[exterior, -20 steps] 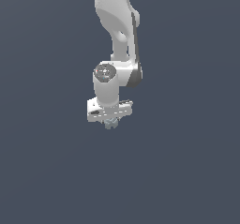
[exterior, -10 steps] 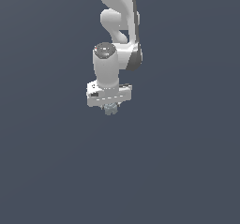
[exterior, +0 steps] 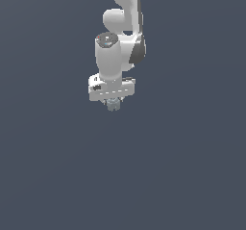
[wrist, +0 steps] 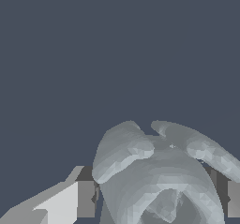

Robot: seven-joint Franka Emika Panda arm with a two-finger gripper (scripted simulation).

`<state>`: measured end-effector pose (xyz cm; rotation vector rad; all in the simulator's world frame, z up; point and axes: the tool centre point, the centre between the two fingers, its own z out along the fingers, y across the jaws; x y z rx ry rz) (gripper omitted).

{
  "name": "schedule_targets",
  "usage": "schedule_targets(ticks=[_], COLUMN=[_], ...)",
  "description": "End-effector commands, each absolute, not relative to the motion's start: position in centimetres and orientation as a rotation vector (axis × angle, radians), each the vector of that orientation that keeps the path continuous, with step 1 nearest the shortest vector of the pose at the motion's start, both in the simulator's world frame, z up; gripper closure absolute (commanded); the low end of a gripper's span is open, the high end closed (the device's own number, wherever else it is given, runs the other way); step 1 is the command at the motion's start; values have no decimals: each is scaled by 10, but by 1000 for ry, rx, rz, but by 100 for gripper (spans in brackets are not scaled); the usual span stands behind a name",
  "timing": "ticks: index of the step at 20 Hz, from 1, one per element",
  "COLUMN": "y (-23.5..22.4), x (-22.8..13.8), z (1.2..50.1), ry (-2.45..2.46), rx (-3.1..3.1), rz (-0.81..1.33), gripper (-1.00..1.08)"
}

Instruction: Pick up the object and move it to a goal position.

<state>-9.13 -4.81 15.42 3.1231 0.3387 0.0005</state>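
The object (exterior: 113, 105) is a tiny pale grey-blue gear-like piece. It sits between the fingertips of my gripper (exterior: 113, 104), just under the white hand, in the exterior view. The gripper is shut on it and holds it in the air above the plain dark grey ground. In the wrist view the object (wrist: 159, 171) fills the space between the two dark finger pads (wrist: 86, 197); its rounded notched lobes and central hole show close up. The white arm (exterior: 120, 22) rises from the hand to the top of the exterior view.
A plain dark grey surface (exterior: 182, 166) fills the rest of both views. No other objects or edges show.
The arm has moved up, carrying the object in the shut gripper.
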Motion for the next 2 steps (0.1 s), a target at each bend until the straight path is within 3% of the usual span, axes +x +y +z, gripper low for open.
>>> schedule_targets(ticks=[1,2], y=[-48,-48], x=[-94,-94], z=[156,156], ry=[339,339], rx=[3123,3123], rz=[0,0], gripper=[108,108])
